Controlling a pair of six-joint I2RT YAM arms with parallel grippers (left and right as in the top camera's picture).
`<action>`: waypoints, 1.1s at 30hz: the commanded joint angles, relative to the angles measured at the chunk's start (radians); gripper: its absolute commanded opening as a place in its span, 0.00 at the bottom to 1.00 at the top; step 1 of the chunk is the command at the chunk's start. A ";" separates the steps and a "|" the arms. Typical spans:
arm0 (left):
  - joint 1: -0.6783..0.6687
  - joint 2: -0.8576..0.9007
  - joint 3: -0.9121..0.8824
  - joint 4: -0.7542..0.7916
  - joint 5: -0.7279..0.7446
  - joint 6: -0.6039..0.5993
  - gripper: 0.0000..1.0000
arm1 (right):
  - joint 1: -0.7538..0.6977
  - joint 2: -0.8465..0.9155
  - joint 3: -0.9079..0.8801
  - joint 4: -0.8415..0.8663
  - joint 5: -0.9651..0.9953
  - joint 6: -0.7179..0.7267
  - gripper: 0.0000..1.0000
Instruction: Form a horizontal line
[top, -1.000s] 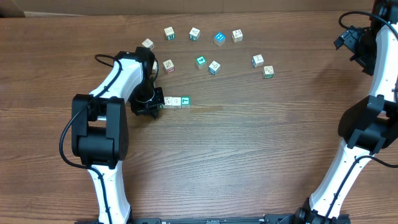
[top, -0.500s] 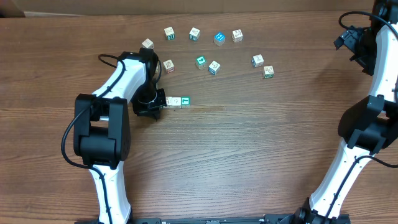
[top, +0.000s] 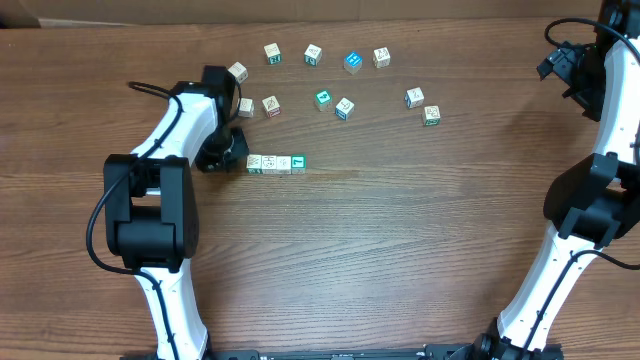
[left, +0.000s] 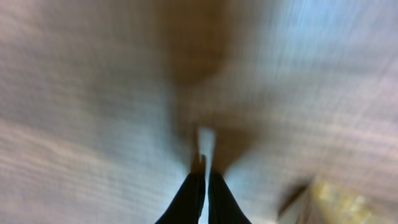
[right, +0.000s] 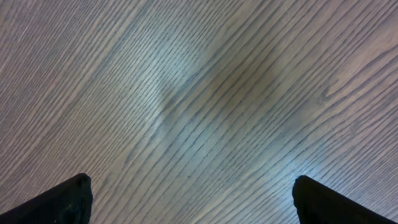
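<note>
**Cube row laid across the table, clenched left pincer at its pale end**

The horizontal line (top: 275, 163) is seen from overhead on the wooden table (top: 400, 230), left of centre and a little nearer the far edge than the near one. It is made up of four small letter cubes set edge to edge. Its long axis is laid left to right across the picture, along the wood grain, with no visible bend. Three pale faces are counted from the left, and the row is closed at its right end by the teal-green cube (top: 298, 162), so that end is pointed towards the right arm's side.

The left gripper (top: 232, 160) is found just beside the pale left end of the row; whether that cube is touched cannot be told. In the blurred left wrist view its fingers (left: 194, 193) are pressed together, clenched on nothing, and a pale cube corner (left: 336, 199) is glimpsed at the lower right.

The right gripper (top: 560, 65) is held at the far right edge, well apart from the row. In its own view the right gripper (right: 193, 186) is spread wide over bare wood, with nothing grasped.

Loose cubes (top: 322, 98), among them white, teal and blue faces, are scattered beyond the row, towards the far edge.
</note>
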 joint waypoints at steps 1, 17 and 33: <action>0.001 0.040 -0.024 0.088 -0.036 -0.020 0.04 | -0.003 -0.017 -0.003 0.002 0.002 -0.004 1.00; -0.065 0.040 -0.024 0.304 0.126 -0.012 0.04 | -0.003 -0.017 -0.003 0.002 0.002 -0.004 1.00; -0.092 0.040 -0.024 0.253 0.117 0.000 0.04 | -0.003 -0.017 -0.003 0.002 0.002 -0.004 1.00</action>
